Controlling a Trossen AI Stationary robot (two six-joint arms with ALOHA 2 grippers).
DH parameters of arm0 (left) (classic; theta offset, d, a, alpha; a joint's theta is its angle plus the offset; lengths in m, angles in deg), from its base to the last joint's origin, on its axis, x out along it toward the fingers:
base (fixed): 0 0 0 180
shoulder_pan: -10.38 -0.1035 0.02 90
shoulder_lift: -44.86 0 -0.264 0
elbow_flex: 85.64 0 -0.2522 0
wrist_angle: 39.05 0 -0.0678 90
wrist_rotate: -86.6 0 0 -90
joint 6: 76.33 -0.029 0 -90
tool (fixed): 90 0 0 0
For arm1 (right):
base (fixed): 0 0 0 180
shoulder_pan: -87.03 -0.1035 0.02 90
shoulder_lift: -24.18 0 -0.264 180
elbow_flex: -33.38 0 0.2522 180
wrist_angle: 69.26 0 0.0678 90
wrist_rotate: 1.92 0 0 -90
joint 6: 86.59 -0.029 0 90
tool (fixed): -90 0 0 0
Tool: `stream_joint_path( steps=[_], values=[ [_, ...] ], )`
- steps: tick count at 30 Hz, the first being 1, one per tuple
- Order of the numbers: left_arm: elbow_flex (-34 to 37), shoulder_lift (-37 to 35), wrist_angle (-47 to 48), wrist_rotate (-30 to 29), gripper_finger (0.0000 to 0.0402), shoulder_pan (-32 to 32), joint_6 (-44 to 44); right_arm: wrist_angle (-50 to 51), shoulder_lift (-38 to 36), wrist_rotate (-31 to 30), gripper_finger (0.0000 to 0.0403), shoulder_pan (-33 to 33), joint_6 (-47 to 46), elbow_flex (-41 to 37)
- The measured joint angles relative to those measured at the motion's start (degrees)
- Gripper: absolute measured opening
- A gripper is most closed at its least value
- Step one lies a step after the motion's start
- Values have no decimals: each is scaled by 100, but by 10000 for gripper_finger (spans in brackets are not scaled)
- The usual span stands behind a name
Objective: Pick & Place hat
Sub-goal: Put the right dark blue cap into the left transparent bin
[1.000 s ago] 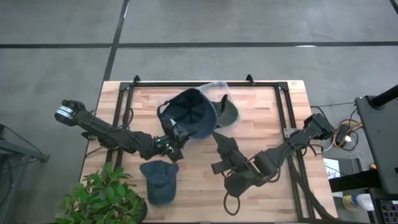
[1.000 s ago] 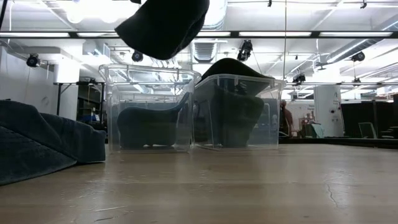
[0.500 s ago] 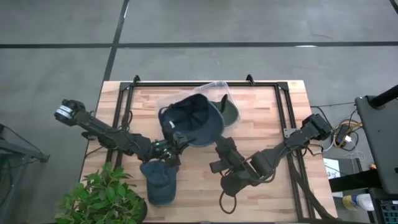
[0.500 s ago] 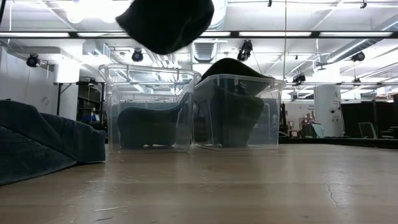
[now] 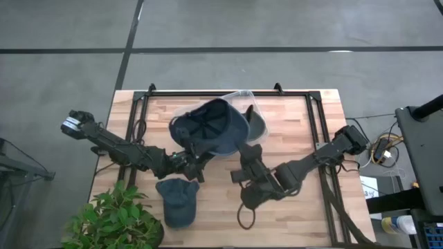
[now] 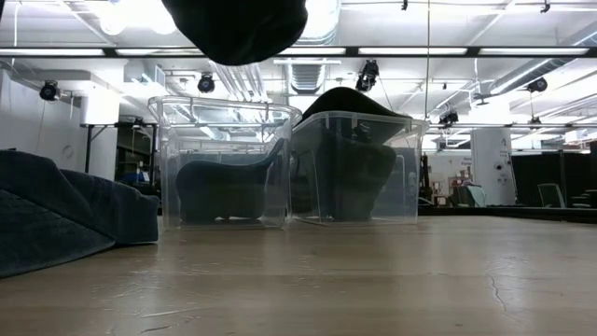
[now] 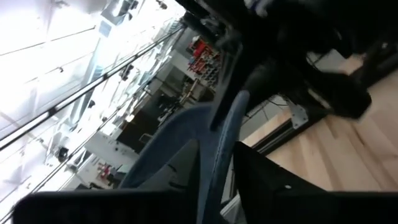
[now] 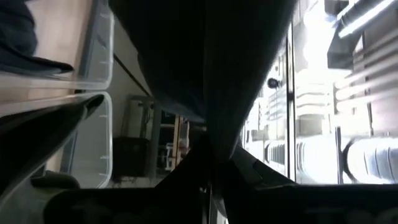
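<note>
Light butcher-block wooden table top [image 5: 291, 121] with a black metal frame [image 5: 208, 91] along its edges, standing on a grey concrete floor [image 5: 277, 28] crossed by dark seam lines. Green leafy potted plant [image 5: 114, 218] at one near corner of the table. Grey equipment stand with cables [image 5: 415, 155] beside the opposite edge. Level view: open industrial hall, long fluorescent ceiling strip lights [image 6: 448, 51], exposed silver ventilation ducting [image 6: 303, 75], hanging black spotlights [image 6: 370, 73], white partition walls [image 6: 28, 117], dark screens and a table in the distance [image 6: 550, 191]
</note>
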State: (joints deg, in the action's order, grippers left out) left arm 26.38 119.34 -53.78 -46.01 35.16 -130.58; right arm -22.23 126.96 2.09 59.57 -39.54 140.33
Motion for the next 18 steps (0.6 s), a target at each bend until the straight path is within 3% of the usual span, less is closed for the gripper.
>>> stream_joint_path(
  steps=[7, 13, 18],
  values=[
    [-12, -15, -165, -470, 140, -28, -115, 39, 9, -346, 9, 396, -276, 0],
    [31, -117, -795, -2377, 152, -60, -64, -6, -154, -508, 9, 678, -927, 35],
    [212, -177, -635, -2149, 153, 150, 261, -56, -153, 124, 9, 770, -1313, 48]
  ],
)
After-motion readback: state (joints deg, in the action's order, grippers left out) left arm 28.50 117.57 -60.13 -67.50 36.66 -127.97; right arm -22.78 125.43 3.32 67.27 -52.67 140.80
